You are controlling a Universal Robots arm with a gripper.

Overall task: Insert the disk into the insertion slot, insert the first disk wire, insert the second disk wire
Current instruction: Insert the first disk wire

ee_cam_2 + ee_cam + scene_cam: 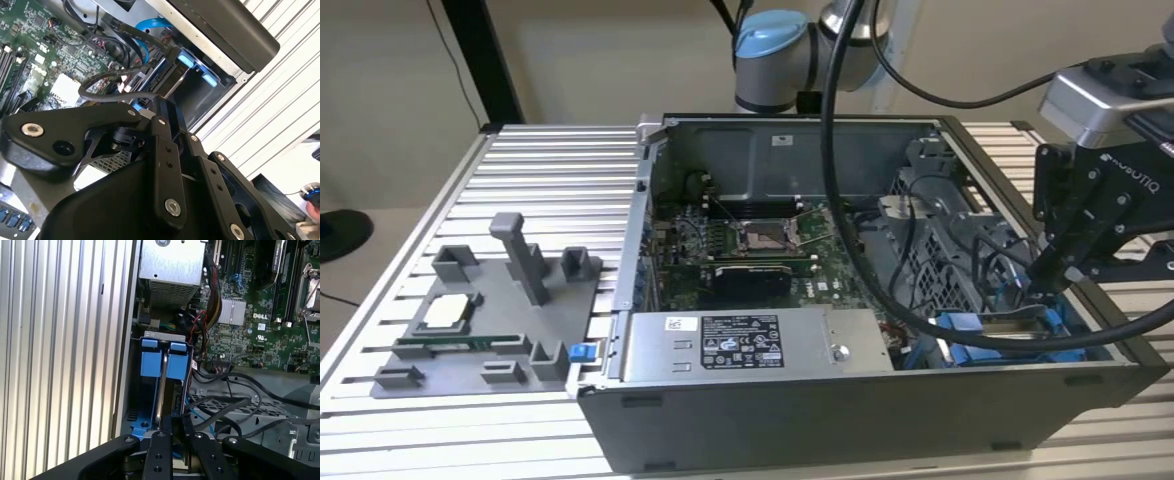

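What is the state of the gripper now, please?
Gripper: cannot be told if open or closed; it is at the disk in the insertion slot.

A white printed label (740,343) sits on the grey power-supply box (854,350), its lines too fine to make out. White lettering runs along the black body of the gripper (1047,283), and a white wordmark marks the green motherboard (250,335) in the first wrist view.

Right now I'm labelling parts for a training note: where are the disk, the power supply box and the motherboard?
disk (161,390), first wrist view, on its narrow silver edge.
power supply box (761,345), exterior view, on its labelled grey face.
motherboard (237,343), first wrist view, on bare green board.
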